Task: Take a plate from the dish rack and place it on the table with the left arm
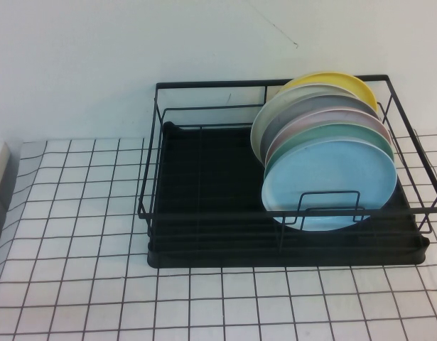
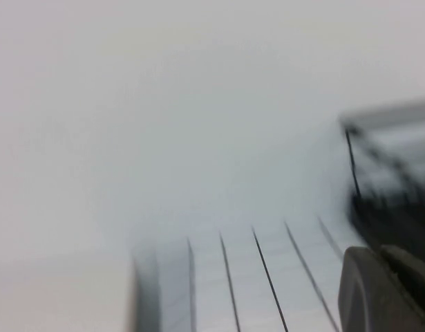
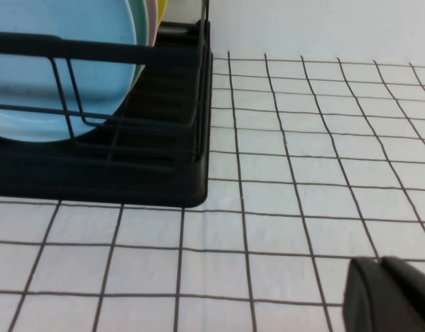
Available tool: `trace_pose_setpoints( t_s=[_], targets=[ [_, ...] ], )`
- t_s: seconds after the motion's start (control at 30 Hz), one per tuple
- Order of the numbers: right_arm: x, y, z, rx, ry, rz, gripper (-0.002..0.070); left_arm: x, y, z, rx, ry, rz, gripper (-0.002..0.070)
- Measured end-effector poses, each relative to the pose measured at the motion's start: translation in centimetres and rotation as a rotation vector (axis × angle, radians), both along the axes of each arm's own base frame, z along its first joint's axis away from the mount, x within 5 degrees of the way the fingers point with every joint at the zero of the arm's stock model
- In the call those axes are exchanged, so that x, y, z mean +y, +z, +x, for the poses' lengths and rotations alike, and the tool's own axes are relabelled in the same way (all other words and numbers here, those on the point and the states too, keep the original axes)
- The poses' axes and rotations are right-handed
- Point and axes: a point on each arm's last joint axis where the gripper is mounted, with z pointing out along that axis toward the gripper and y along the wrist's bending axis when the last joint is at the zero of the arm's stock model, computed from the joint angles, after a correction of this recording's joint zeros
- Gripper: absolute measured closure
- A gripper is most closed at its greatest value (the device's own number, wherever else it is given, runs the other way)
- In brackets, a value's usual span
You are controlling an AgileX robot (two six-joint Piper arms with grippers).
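Blue plate point(image 1: 330, 181) stands on edge, frontmost in dish rack point(image 1: 204, 206), 3 o'clock side, easiest grab. Left gripper point(image 2: 385, 290) and right gripper point(image 3: 392, 294) sit off-rack; both jaws shut, empty, probably parked.

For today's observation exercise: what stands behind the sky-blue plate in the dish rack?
Behind the sky-blue plate in the dish rack stand mint-green, pink, grey, white and yellow plates, only their upper edges showing; the rest is covered. Neither the left gripper nor the right gripper is near.

Sky-blue plate point(image 1: 330, 181) upright, frontmost in black wire dish rack point(image 1: 204, 213), on grid-cloth table point(image 1: 76, 284)
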Motion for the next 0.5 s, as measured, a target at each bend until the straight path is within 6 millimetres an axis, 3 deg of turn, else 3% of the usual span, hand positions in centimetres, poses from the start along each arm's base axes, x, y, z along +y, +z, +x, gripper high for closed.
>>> trace_pose_setpoints(
  t_s=[0.13,0.33,0.43,0.5],
  targets=[
    [0.0,0.0,0.0,0.000,0.000,0.000,0.0679,0.4,2.4,-0.3,-0.265,0.046,-0.020,0.0678],
    [0.0,0.0,0.0,0.000,0.000,0.000,0.0679,0.8,4.2,-1.1,-0.482,0.082,-0.051,0.0678],
    [0.0,0.0,0.0,0.000,0.000,0.000,0.0679,1.1,4.3,-1.2,-0.488,0.077,-0.198,0.0678],
    [0.0,0.0,0.0,0.000,0.000,0.000,0.0679,1.1,4.1,-0.9,-0.378,0.058,-0.275,0.0678]
  ],
)
